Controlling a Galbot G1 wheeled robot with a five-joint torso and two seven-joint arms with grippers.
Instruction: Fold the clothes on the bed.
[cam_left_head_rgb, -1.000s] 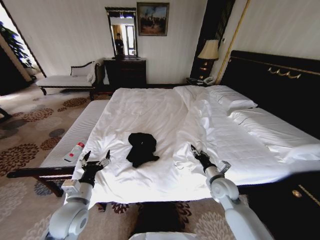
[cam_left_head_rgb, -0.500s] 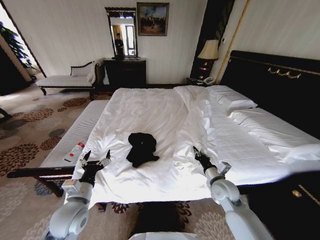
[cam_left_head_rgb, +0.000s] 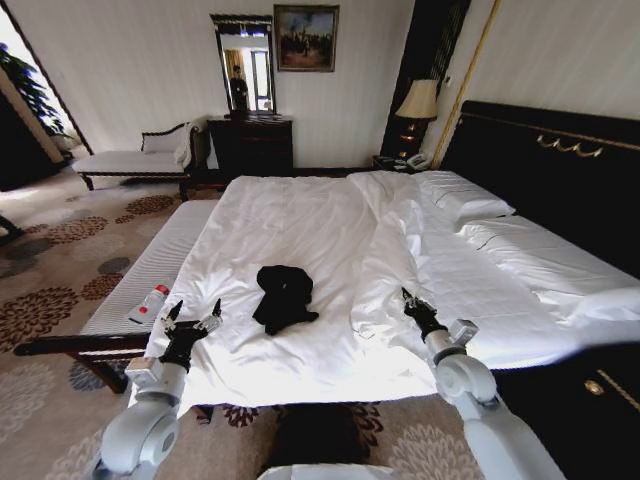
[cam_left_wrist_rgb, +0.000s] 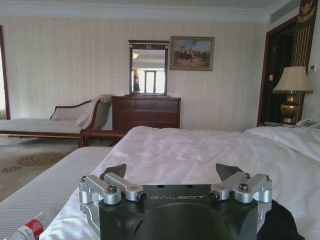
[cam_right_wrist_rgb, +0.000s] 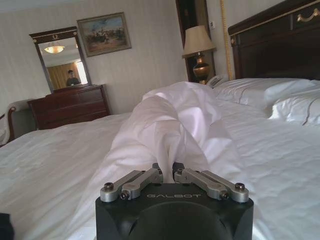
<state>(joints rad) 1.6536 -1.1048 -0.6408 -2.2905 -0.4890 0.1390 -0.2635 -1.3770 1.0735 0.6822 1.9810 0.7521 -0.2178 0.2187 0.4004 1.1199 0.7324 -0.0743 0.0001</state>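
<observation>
Head view. The bed (cam_left_head_rgb: 330, 240) runs from the near edge back to a dark headboard (cam_left_head_rgb: 560, 170) on the right, its sheet rumpled and a duvet (cam_left_head_rgb: 400, 250) heaped in a ridge along the middle. The T-shirt (cam_left_head_rgb: 282, 296) lies bunched in a dark heap on the sheet near the foot of the bed, between the two arms (closer to the left one). The left gripper (cam_left_head_rgb: 193, 317) hovers over the near left corner of the bed, fingers spread apart, clear of the shirt and holding nothing. The right gripper (cam_left_head_rgb: 408, 298) sits at the near end of the duvet ridge, well apart from the shirt, fingers drawn together on the white fabric. A bottle (cam_left_head_rgb: 149, 303) lies on the striped bench (cam_left_head_rgb: 150, 270) just beside the left gripper.

Left wrist view. The left gripper (cam_left_wrist_rgb: 177, 172) points along the bed toward a dresser (cam_left_wrist_rgb: 146, 112) and mirror (cam_left_wrist_rgb: 148, 67); its two dark fingertips stand wide apart. A dark edge of the T-shirt (cam_left_wrist_rgb: 282, 225) shows beside the gripper body, not between the fingers. The bottle (cam_left_wrist_rgb: 25, 231) is at the corner.

Right wrist view. The right gripper (cam_right_wrist_rgb: 167, 171) is closed on a fold of the duvet (cam_right_wrist_rgb: 170, 130), which rises as a peaked ridge straight from the fingers. Pillows (cam_right_wrist_rgb: 270, 90) lie by the headboard (cam_right_wrist_rgb: 280, 45).
</observation>
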